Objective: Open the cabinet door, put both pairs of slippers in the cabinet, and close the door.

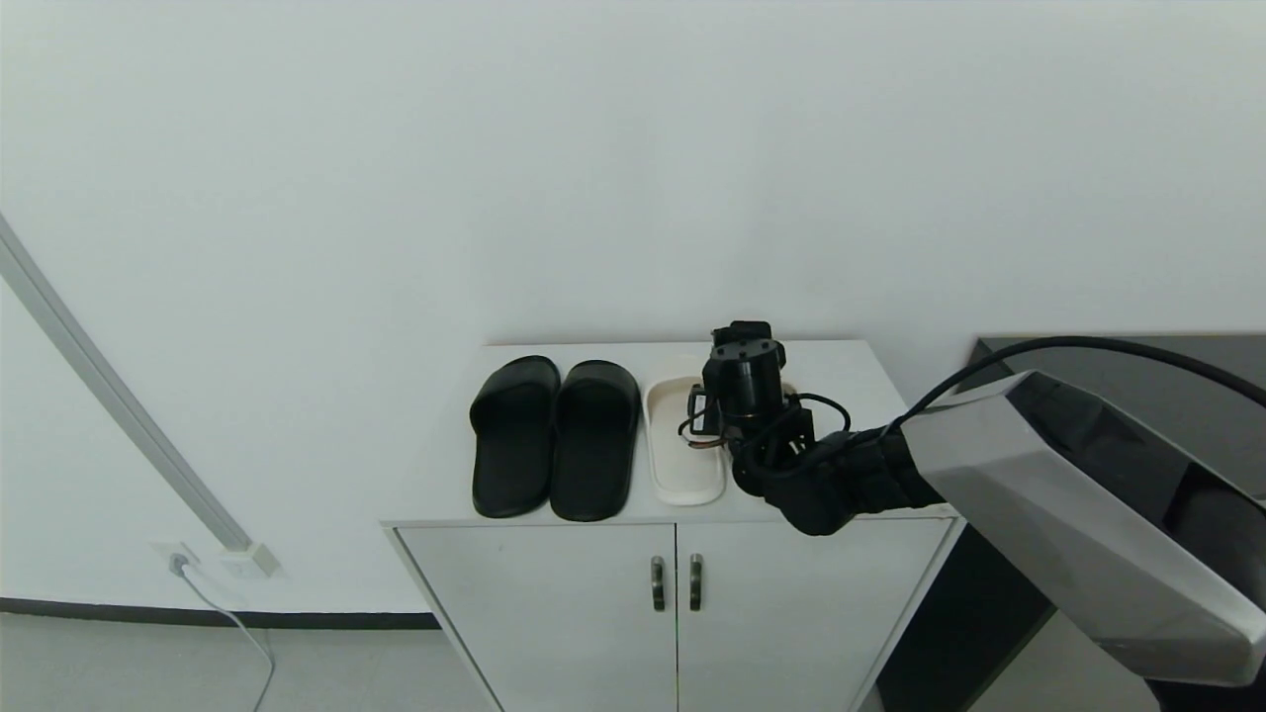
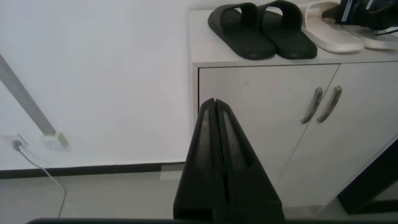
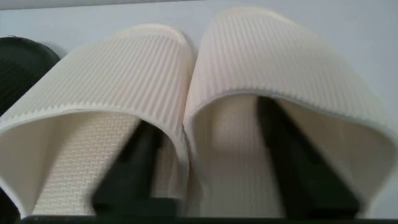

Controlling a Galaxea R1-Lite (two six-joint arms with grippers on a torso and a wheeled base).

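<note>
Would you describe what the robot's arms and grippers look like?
The right arm has an angular silver shell with a glossy black panel, a black jointed wrist and looping black cables. The left gripper is black, its fingers long, tapered and grooved lengthwise.

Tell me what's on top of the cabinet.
Two pairs: black slippers on the left, cream slippers beside them. The right gripper sits over the cream pair, hiding most of the rightmost slipper in the head view.

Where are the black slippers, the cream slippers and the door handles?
black slippers (image 1: 591, 465), head view, footbed of one
cream slippers (image 3: 124, 68), right wrist view, ribbed strap
door handles (image 1: 657, 582), head view, left handle
</note>
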